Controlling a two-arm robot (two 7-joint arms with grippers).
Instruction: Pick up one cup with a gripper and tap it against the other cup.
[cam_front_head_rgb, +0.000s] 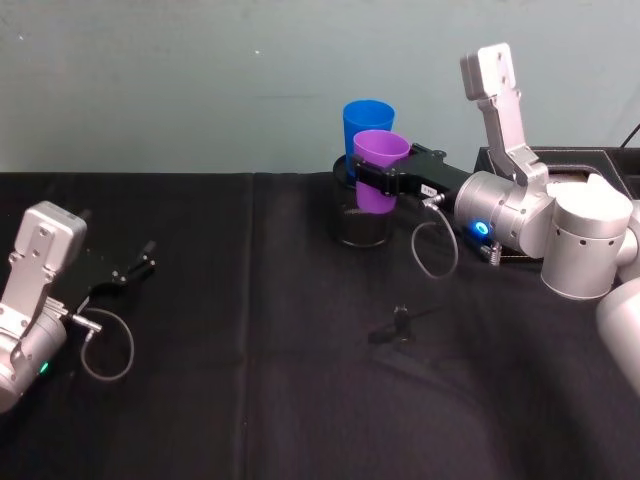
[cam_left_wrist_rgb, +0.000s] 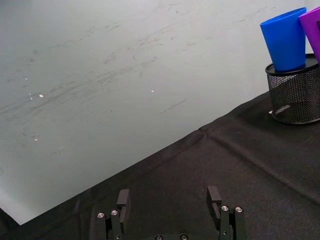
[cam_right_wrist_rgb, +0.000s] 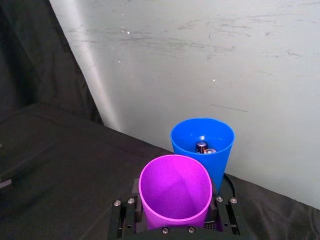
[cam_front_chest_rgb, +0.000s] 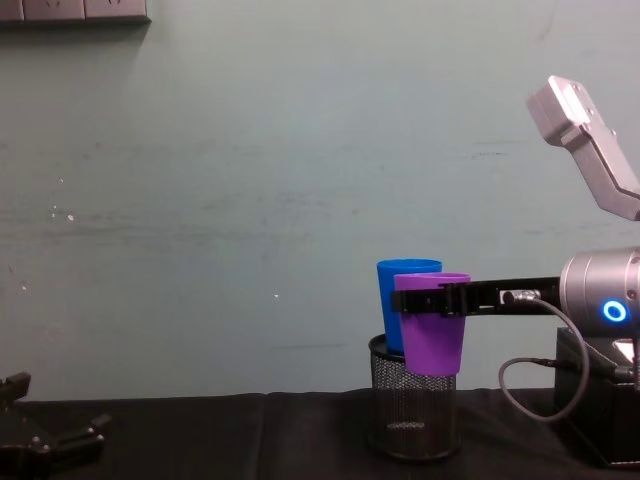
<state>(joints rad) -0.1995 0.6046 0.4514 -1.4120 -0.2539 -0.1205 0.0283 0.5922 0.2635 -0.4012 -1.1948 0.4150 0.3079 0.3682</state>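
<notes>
The right end effector (cam_front_head_rgb: 382, 178) clamped the purple cup (cam_front_head_rgb: 380, 150), blue cup (cam_front_head_rgb: 367, 118) just beside at 12 o'clock; the left end effector (cam_front_head_rgb: 148, 256) sat wide at 8 o'clock.

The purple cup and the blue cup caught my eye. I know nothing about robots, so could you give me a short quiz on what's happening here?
1. True or false: the purple cup is held off the table by the right arm's jaws.
2. The blue cup sits in: A) a black mesh holder; B) a white bowl; C) a wooden box.
3. Which arm's jaws are open and holding nothing?

Key: 1 true; 2 A; 3 the left arm's jaws, low beside the table's left end.
</notes>
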